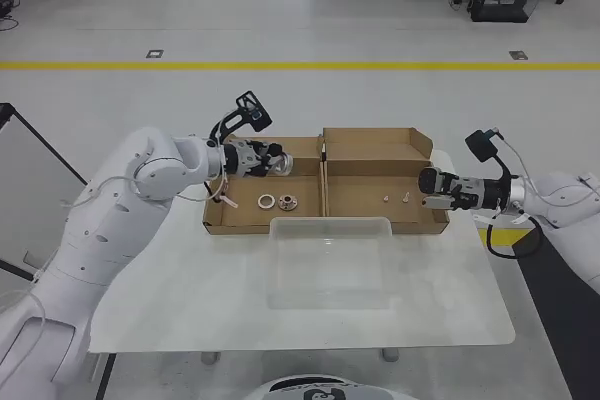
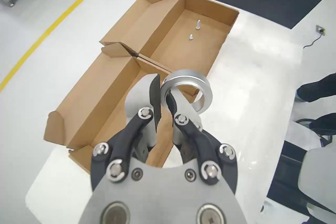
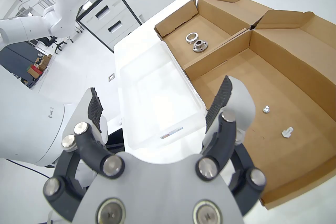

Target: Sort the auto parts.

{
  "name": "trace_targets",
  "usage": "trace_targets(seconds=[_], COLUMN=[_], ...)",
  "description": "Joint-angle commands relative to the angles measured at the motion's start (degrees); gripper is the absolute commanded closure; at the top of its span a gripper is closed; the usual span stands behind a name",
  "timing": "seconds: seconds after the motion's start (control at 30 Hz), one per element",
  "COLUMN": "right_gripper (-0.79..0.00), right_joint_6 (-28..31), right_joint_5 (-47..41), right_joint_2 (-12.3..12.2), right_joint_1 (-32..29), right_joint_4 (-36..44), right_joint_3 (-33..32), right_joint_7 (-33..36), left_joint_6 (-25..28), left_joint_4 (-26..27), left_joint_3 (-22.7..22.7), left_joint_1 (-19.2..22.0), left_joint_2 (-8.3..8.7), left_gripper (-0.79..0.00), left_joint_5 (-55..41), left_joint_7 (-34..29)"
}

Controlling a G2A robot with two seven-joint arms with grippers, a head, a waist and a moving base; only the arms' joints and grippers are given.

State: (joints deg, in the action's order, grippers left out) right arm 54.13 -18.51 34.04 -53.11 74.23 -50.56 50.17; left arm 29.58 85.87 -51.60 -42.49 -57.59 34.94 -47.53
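Metal ring — L gripper — bore sideways

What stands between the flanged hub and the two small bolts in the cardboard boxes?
Only the boxes' adjoining side walls separate the flanged hub from the bolts; the top view shows this.

Open-topped cardboard boxes — raised flaps along far walls

white arms; silver hand, blk ribbed pads
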Motion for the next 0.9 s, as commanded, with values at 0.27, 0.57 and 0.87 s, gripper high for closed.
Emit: trace_targets(seconds=[0.27,0.57,0.87], right_gripper=[-0.785,-0.785,-0.785], right_joint_6=[0.0,0.0,0.0], right_joint_5=[0.0,0.0,0.0], right_joint_2=[0.0,0.0,0.0], right_joint_1=[0.0,0.0,0.0], right_joint_4=[0.0,0.0,0.0], right_joint_3=[0.0,0.0,0.0], right_joint_7=[0.0,0.0,0.0], left_joint_6=[-3.33,-0.58,2.38], left_joint_4=[-17.08,-29.03,-34.99], left_joint_3=[10.32,16.56,20.16], left_joint_1=[10.81,15.14,17.74], left_joint_2=[-4.62,-7.82,-10.68], left_gripper=[0.0,0.0,0.0], left_joint_5=[10.28,18.26,20.94], left_joint_7=[-0.02,0.01,-1.53])
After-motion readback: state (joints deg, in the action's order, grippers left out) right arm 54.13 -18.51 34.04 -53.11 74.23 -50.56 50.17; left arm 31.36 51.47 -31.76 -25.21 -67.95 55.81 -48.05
